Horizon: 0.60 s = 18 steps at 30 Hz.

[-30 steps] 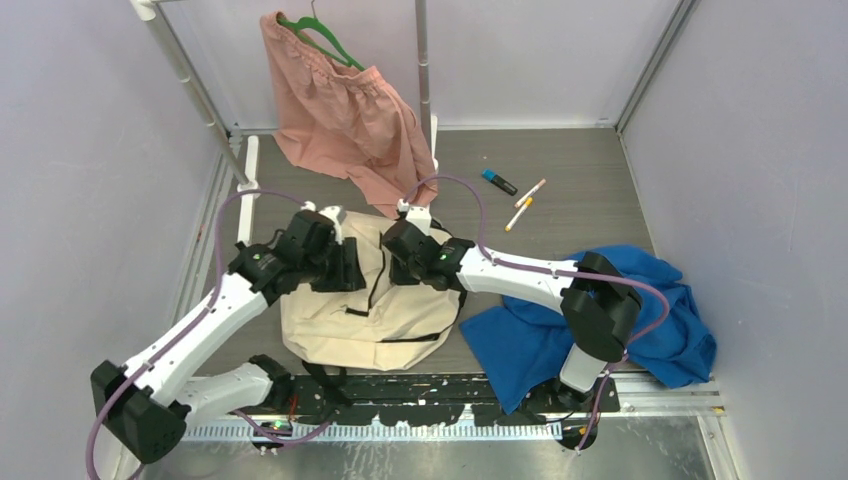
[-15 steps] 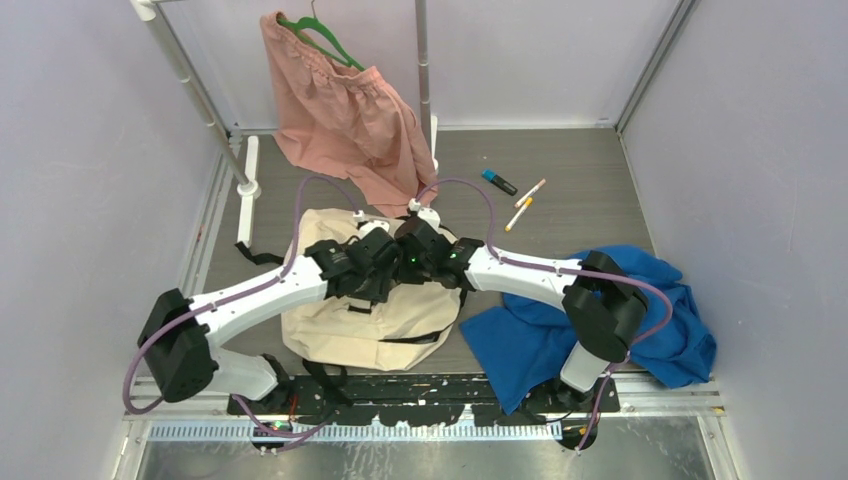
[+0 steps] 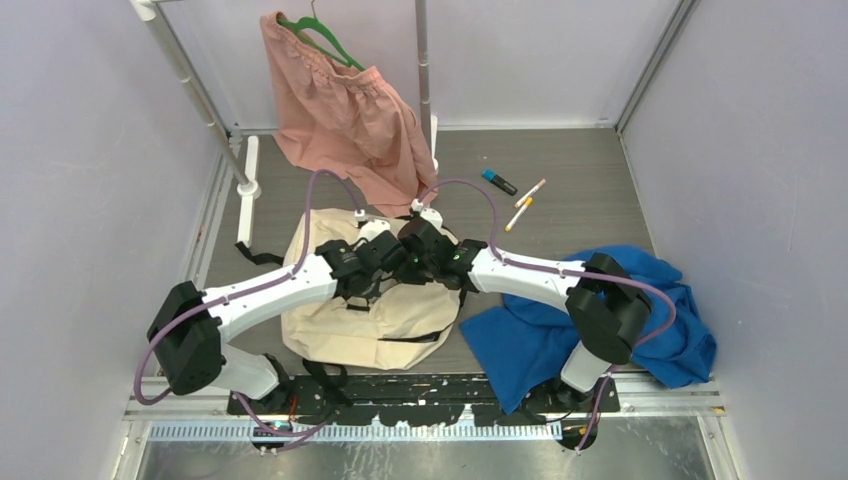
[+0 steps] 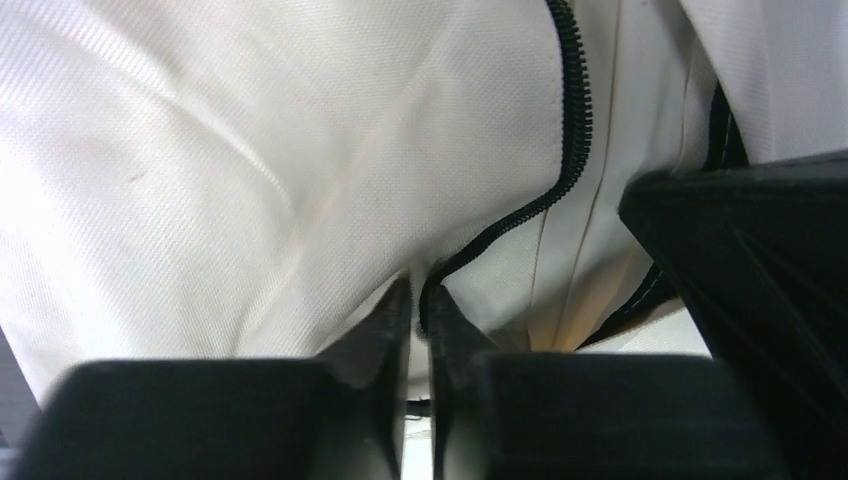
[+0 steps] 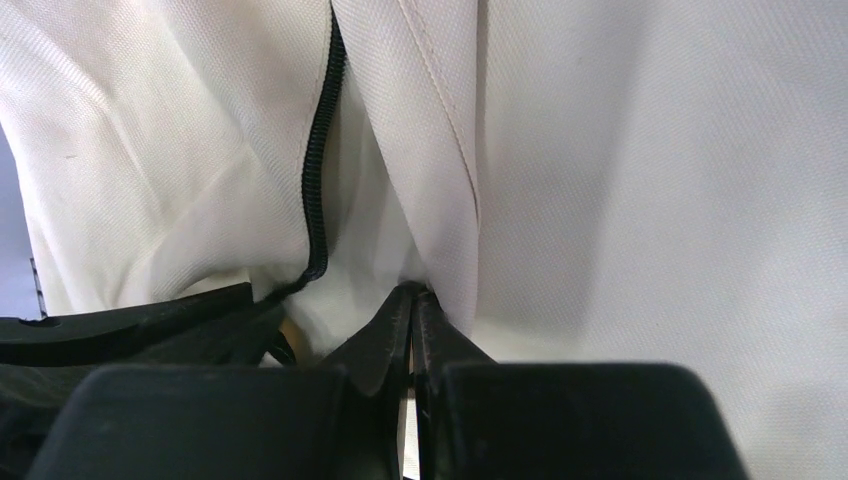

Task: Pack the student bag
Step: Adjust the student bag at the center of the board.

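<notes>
The student bag [image 3: 360, 318], a cream backpack with black zippers, lies flat in the middle of the table. Both grippers meet over its upper middle. My left gripper [image 3: 384, 256] is shut on the bag's fabric edge right by the black zipper [image 4: 570, 120], as the left wrist view [image 4: 418, 296] shows. My right gripper [image 3: 414, 250] is shut on a cream fabric fold of the bag [image 5: 600, 200] next to the zipper [image 5: 318, 190], seen in the right wrist view [image 5: 412, 296]. The bag's inside is hidden.
A pink garment [image 3: 345, 120] on a green hanger hangs from the rack pole [image 3: 423, 70] behind the bag. A blue cloth [image 3: 610, 320] lies at the right. A blue-capped marker [image 3: 499, 182] and two pens [image 3: 528, 193] lie at the back right.
My left arm has swung right, from the bag's left part to its upper middle, beside the right gripper. The right gripper has stayed almost in place.
</notes>
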Tool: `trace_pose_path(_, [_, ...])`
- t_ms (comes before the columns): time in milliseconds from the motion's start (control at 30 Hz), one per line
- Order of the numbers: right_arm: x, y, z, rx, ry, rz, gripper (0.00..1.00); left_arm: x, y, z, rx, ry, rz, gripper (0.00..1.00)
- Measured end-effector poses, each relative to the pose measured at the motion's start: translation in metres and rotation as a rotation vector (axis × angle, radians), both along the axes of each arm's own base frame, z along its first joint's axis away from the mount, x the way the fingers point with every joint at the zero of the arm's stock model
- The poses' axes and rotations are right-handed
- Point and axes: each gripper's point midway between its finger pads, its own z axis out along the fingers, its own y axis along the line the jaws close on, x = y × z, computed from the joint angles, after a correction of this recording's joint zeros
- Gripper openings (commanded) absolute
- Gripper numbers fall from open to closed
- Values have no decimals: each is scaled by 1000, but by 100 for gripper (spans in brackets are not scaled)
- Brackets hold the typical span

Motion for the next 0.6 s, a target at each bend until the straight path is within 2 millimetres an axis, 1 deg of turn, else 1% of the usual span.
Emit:
trace_pose_path(33, [0, -1, 0, -1, -1, 0, 9, 0, 0, 1, 2, -5, 3, 0])
trace_pose_path(133, [-1, -2, -1, -1, 0, -1, 10, 1, 2, 4, 2, -16, -1, 0])
trace_pose_path(200, [-1, -4, 0, -1, -1, -2, 11, 1, 1, 10, -17, -29, -2, 0])
trace_pose_path(267, [-1, -4, 2, 0, -3, -1, 13, 0, 0, 21, -59, -51, -5, 0])
trace_pose_path(333, [-2, -5, 5, 3, -6, 3, 16, -1, -2, 39, -128, -86, -13, 0])
trace_pose_path(400, [-2, -5, 12, 14, -18, 13, 18, -2, -3, 58, -213, -142, -20, 0])
trace_pose_path(467, [-2, -6, 21, 26, -37, 23, 21, -3, -1, 72, -286, -190, -19, 0])
trace_pose_path(533, [-1, -8, 31, 36, -62, 29, 26, -3, 4, 83, -353, -230, -8, 0])
trace_pose_path(600, [3, -13, 42, 41, -97, 24, 35, -2, 8, 89, -397, -256, 4, 0])
